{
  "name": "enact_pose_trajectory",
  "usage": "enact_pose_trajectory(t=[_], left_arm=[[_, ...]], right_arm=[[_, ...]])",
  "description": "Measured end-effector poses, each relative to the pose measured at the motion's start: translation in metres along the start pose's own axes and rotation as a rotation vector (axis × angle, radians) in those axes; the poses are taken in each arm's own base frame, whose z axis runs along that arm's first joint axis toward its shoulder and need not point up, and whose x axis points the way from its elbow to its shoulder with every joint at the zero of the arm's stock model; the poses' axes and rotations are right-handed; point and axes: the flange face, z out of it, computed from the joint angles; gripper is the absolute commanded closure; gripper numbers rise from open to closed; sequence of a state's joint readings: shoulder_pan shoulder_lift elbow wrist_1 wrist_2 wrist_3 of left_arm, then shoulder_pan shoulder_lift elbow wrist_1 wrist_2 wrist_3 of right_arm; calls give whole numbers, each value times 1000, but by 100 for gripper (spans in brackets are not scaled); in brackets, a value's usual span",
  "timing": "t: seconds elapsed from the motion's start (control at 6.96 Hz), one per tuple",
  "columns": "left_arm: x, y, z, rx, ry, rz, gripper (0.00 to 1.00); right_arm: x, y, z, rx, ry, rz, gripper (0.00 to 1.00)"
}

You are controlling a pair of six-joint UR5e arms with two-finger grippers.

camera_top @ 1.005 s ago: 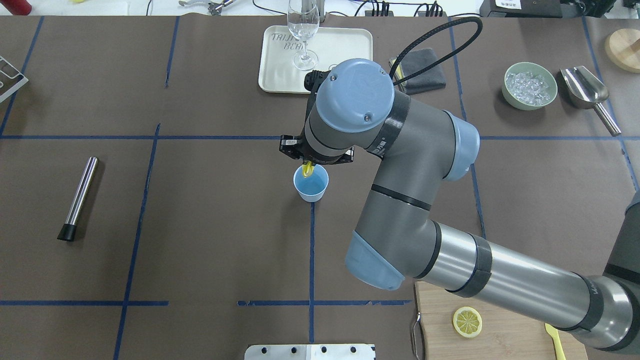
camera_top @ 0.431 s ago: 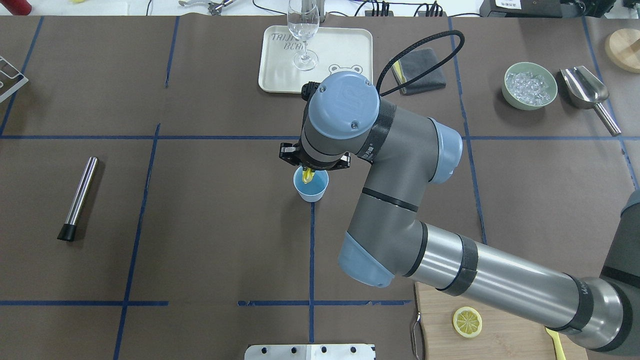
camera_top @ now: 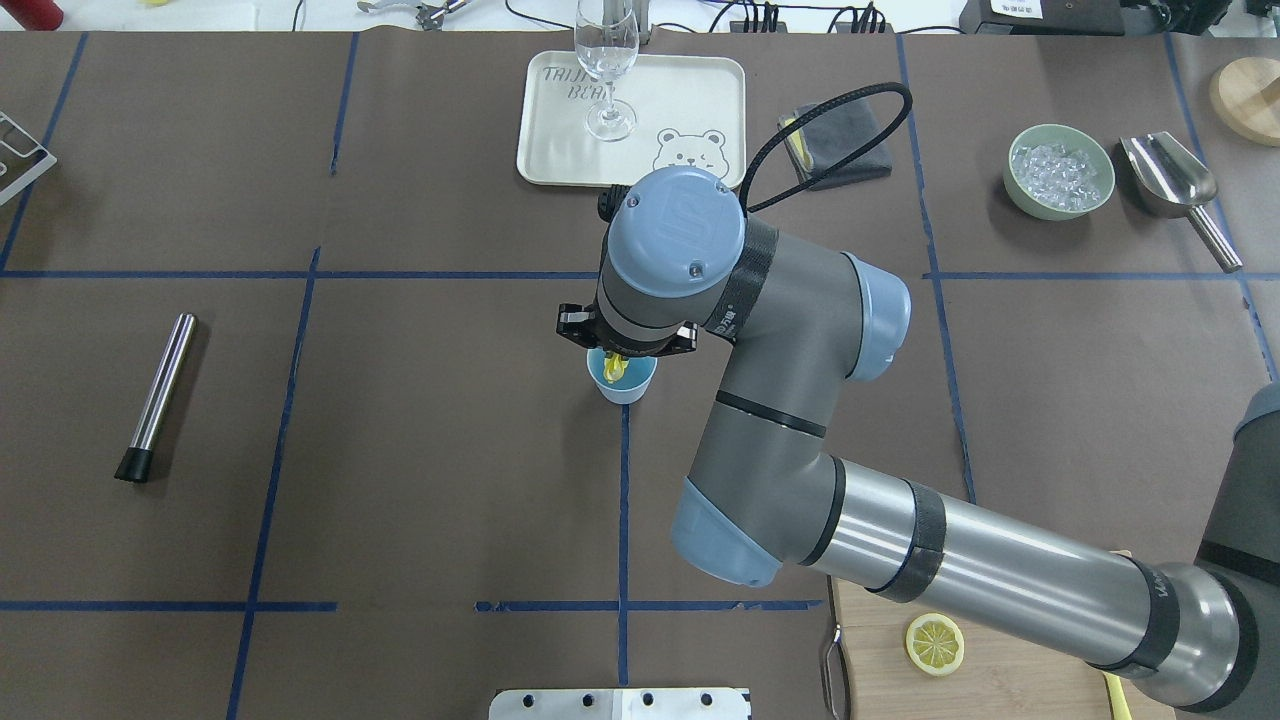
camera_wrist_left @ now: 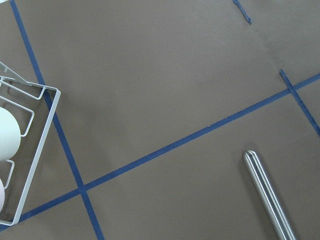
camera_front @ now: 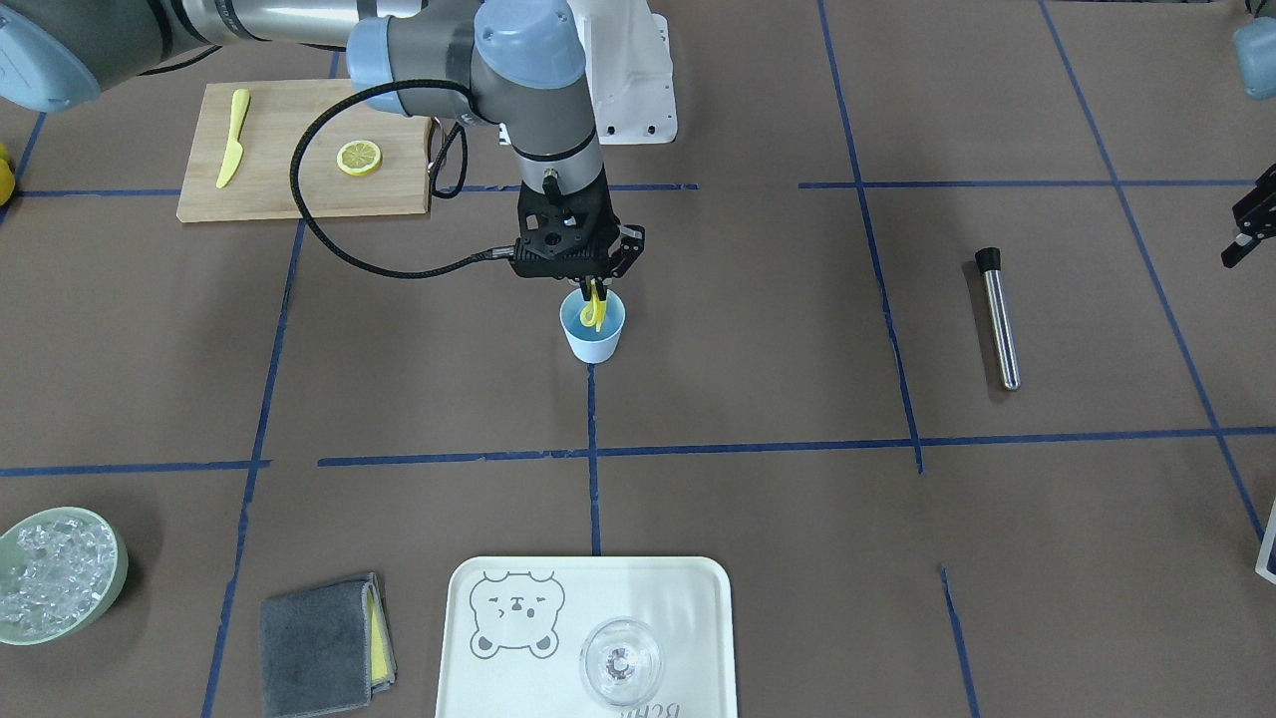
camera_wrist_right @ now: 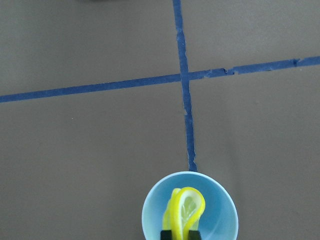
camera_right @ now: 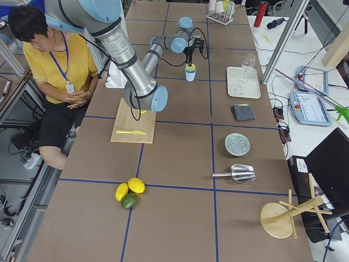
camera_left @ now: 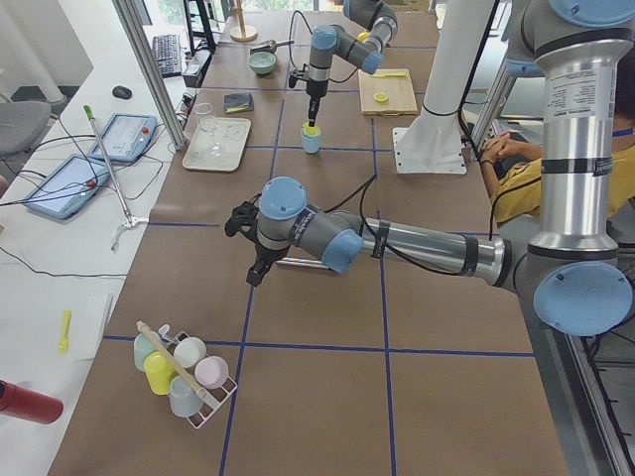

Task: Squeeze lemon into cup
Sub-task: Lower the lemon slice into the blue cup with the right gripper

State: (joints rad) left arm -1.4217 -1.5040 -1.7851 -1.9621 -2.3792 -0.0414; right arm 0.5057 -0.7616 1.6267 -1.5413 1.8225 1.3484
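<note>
The light-blue cup stands at the table's middle on a blue tape line. My right gripper points straight down over it, shut on the lemon, a yellow slice pinched and folded between the fingers. The slice hangs inside the cup's mouth. The right wrist view shows the folded lemon within the cup's rim. In the overhead view the wrist covers the far part of the cup. My left gripper is at the table's left end; it is open.
A second lemon slice and a yellow knife lie on the cutting board. A steel muddler lies on the left side. The tray with a clear glass, grey cloth, ice bowl and scoop stand along the far side.
My right gripper has come down and a little toward the robot with the lemon. The slice has gone from above the cup's far rim to inside its mouth.
</note>
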Motion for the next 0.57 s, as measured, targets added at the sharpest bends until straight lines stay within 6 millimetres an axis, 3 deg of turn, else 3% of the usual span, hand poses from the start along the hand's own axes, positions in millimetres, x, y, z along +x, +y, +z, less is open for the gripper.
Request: enact_pose_trajectory(t=[0.14, 0.29, 0.43, 0.57], left_arm=[[0, 2, 0, -2, 0, -1, 0], [1, 4, 0, -3, 0, -1, 0], [2, 6, -1, -2, 0, -1, 0], [2, 6, -1, -2, 0, -1, 0]], right_arm=[[0, 0, 3, -1, 5, 1, 100], [0, -1, 6, -2, 11, 1, 94], [-1, -2, 9, -2, 17, 3, 69], [-2, -3, 12, -3, 20, 4, 60]])
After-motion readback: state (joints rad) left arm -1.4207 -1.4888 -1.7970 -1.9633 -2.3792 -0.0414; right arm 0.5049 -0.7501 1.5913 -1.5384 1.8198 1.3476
